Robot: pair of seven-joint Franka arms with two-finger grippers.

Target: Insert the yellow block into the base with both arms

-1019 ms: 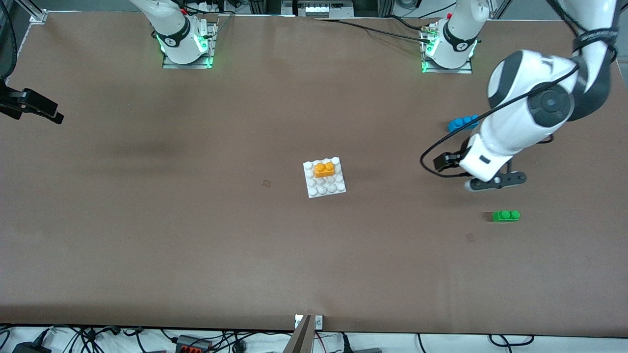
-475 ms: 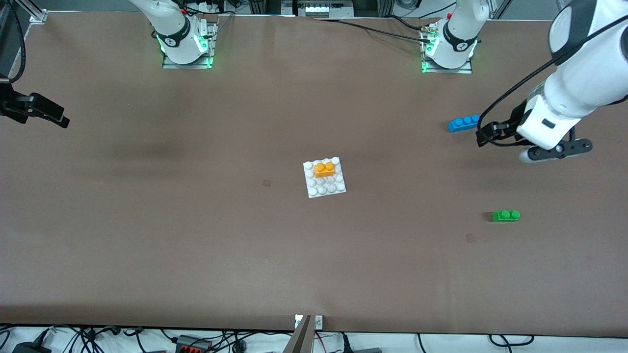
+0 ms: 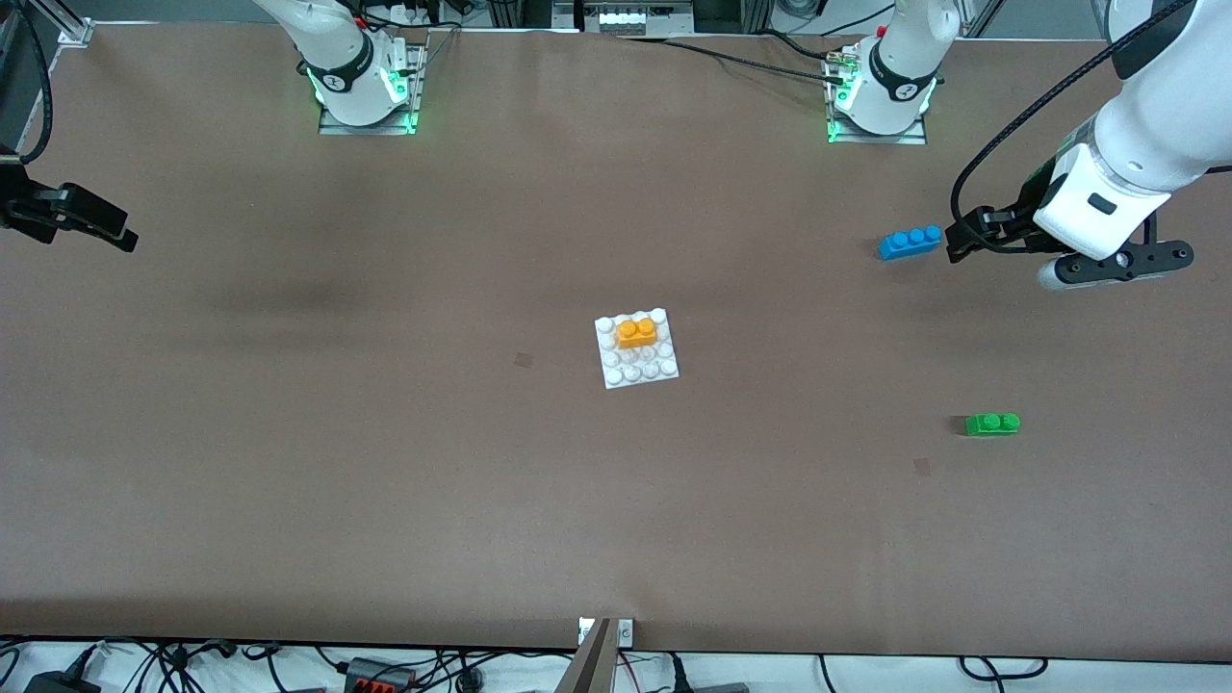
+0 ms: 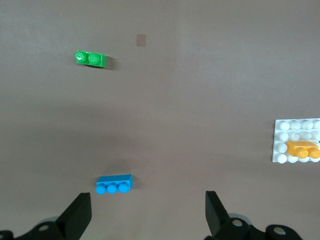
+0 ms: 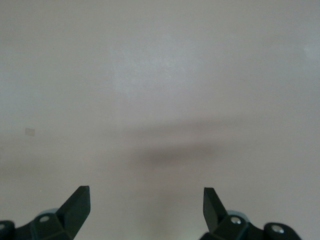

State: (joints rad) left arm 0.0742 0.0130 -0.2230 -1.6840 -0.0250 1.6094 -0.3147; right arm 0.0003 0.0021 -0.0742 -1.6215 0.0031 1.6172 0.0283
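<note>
The yellow block sits seated on the white studded base at the middle of the table, on the base's edge farther from the front camera. Both also show in the left wrist view, the block on the base. My left gripper hangs open and empty in the air at the left arm's end of the table, beside the blue brick; its jaws stand wide apart. My right gripper is open and empty at the right arm's end of the table, over bare tabletop.
A blue three-stud brick lies near the left arm's base and shows in the left wrist view. A green two-stud brick lies nearer the front camera, also seen from the left wrist.
My left arm has swung away from over the spot near the green brick, toward its own end of the table, past the blue brick. The right gripper shifted slightly. The bricks have not moved.
</note>
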